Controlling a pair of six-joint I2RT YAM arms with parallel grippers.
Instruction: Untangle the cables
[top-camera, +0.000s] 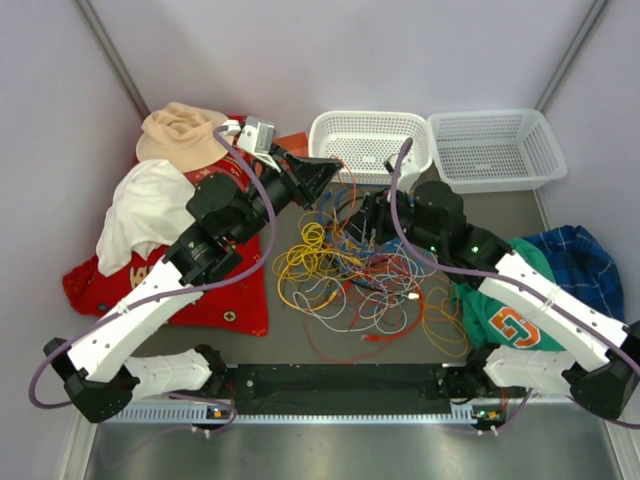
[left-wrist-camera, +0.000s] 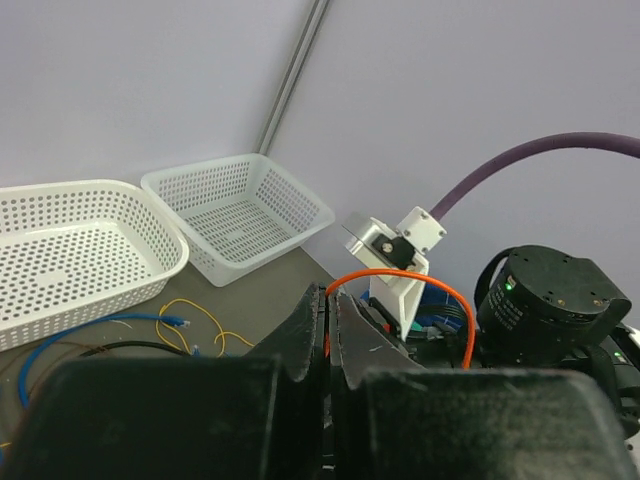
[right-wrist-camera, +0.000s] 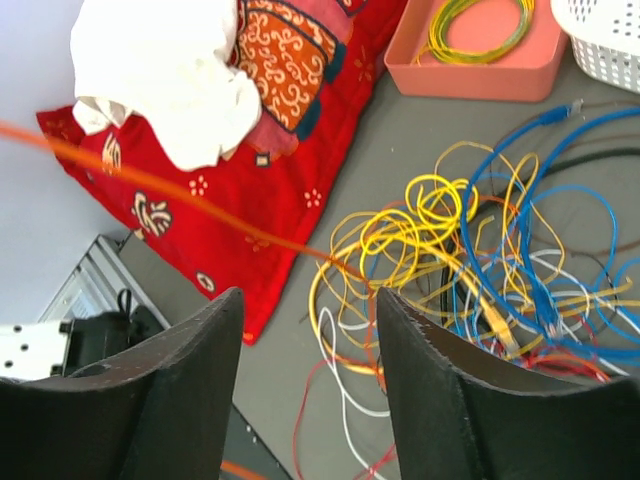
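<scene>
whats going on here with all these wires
Two robot arms are working on a heap of tangled cables. The left pincer is shut on an orange cable and is raised near the white baskets. In the right wrist view that cable runs slack out of the heap. The right pincer is open above the yellow and blue loops and holds nothing. Most of the heap looks knotted, so the untangling is far from done.

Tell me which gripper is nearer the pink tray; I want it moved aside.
Left. The left gripper, shut on an orange cable, hangs close beside the pink tray. The right gripper, open, is farther off, over the cables.
</scene>
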